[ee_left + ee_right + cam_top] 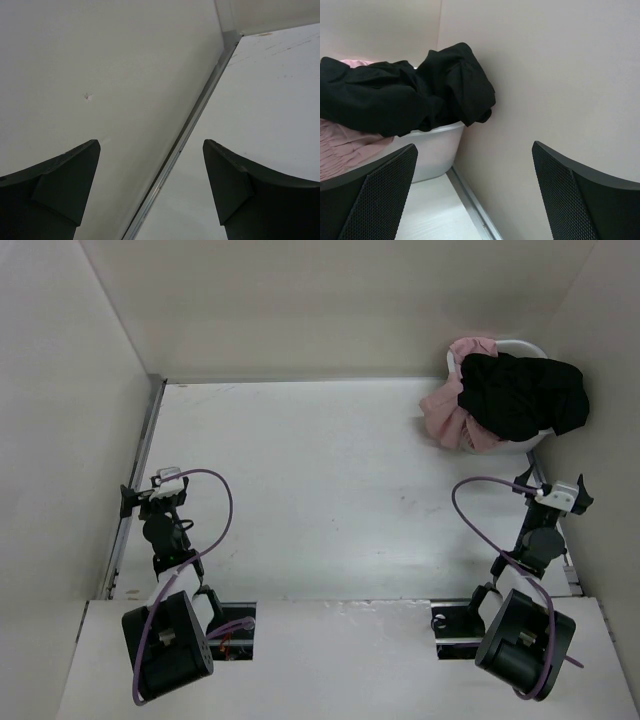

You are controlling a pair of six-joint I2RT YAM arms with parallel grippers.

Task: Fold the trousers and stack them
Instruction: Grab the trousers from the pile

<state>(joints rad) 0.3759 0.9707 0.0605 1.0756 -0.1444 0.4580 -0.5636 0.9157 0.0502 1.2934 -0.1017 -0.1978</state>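
Note:
The black trousers [522, 393] lie bunched on top of a white basket [523, 346] at the far right corner of the table. They also show in the right wrist view [405, 92], draped over the basket's rim [432, 145]. My left gripper [152, 490] is open and empty at the table's left edge, by the wall. My right gripper [562, 487] is open and empty near the right wall, a short way in front of the basket. In each wrist view the jaws stand wide apart with nothing between them.
A pink garment [450, 410] hangs over the basket's left side and also shows in the right wrist view [345, 150]. Metal rails run along the left wall [190, 120] and the right wall [470, 205]. White walls enclose the table on three sides.

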